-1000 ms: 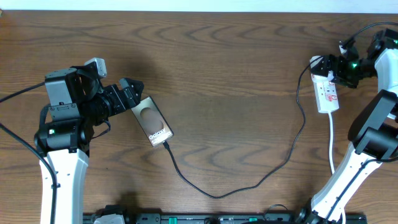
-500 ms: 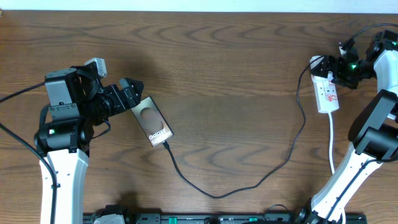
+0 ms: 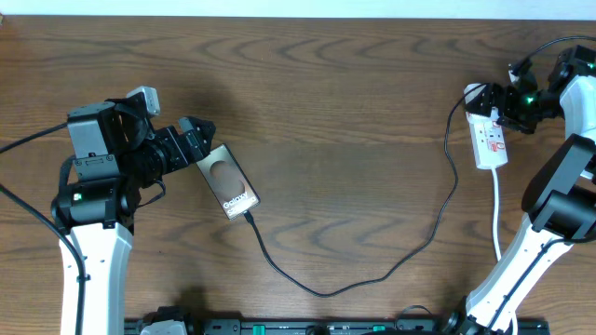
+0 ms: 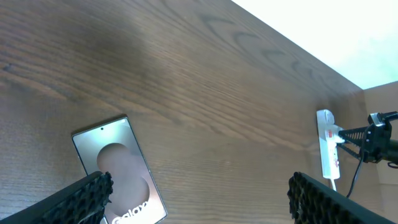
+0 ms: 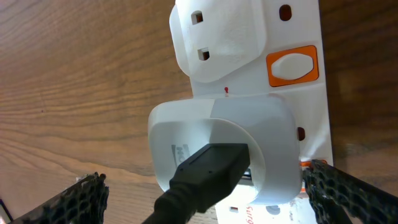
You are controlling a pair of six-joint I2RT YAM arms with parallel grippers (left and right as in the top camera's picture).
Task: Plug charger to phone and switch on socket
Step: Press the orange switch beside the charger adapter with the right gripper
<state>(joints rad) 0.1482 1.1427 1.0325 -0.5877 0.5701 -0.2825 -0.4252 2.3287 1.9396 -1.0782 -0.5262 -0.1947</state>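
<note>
phone [image 3: 229,182] beside left hand [image 3: 198,141], socket [image 3: 490,141] near table [image 3: 335,102] edge

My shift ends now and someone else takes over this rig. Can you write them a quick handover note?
Left pincer: open, holding nothing, beside the upper end of the phone.
Right pincer: open, straddling the white adapter plugged into the socket.
Done: the charger tip appears seated in the phone's lower end; its cable runs to the adapter.
Left: press the orange switch. Whether it is already on cannot be told.
</note>
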